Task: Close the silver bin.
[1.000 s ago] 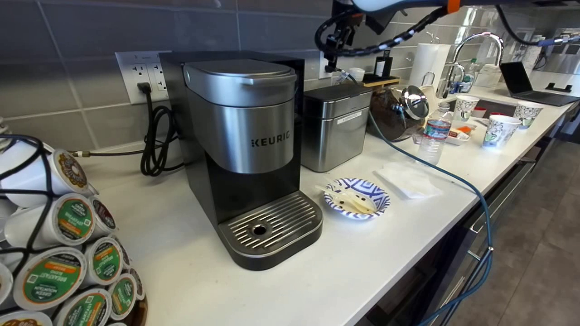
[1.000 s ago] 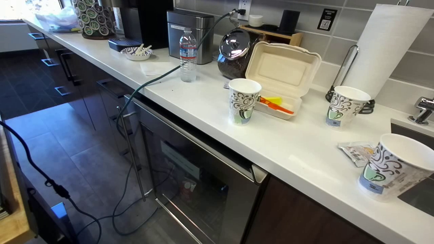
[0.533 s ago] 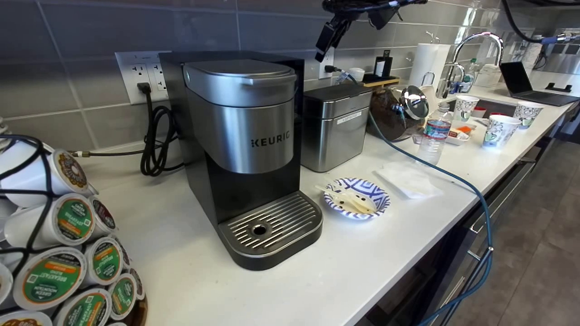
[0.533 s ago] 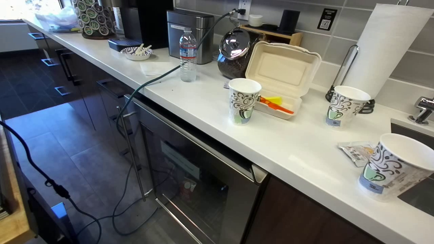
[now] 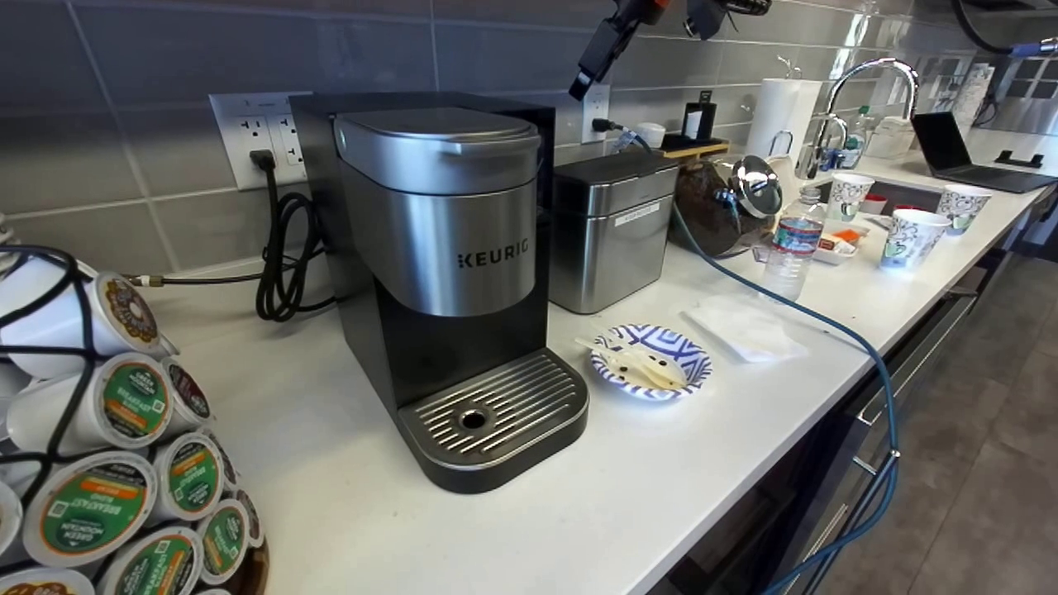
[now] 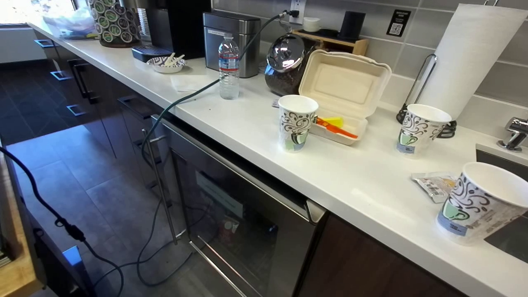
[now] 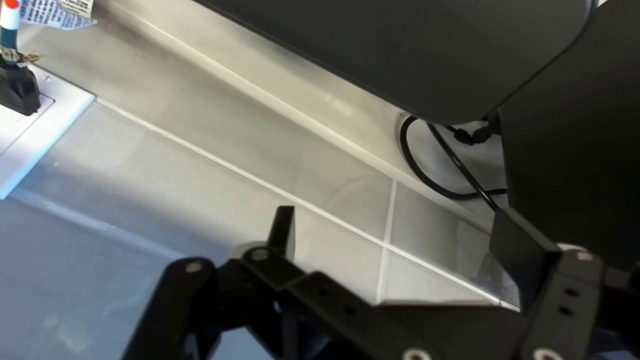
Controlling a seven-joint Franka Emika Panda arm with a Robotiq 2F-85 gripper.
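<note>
The silver bin (image 5: 624, 244) stands on the counter beside the coffee maker (image 5: 446, 240). It also shows in an exterior view (image 6: 213, 45), partly behind the water bottle. Its dark lid (image 5: 616, 169) lies flat and level on the body in both exterior views. My gripper (image 5: 581, 88) is in the air above the bin's back, near the tiled wall, tilted and not touching the lid. In the wrist view the gripper (image 7: 400, 230) has its fingers (image 7: 283, 230) wide apart with nothing between them. A dark panel that looks like the bin's lid (image 7: 410, 45) fills the top there.
A wall outlet with a plugged blue cable (image 5: 702, 240) is behind the bin; the cable runs across the counter. A patterned bowl (image 5: 649, 364), a glass jar (image 5: 719, 207) and a water bottle (image 5: 793, 244) stand near the bin. A power cord (image 7: 450, 190) lies behind the coffee maker.
The arm and gripper have risen away from behind the bin's lid, and the fingers have swung from pointing down to a tilt. The bin and its lid have not moved.
</note>
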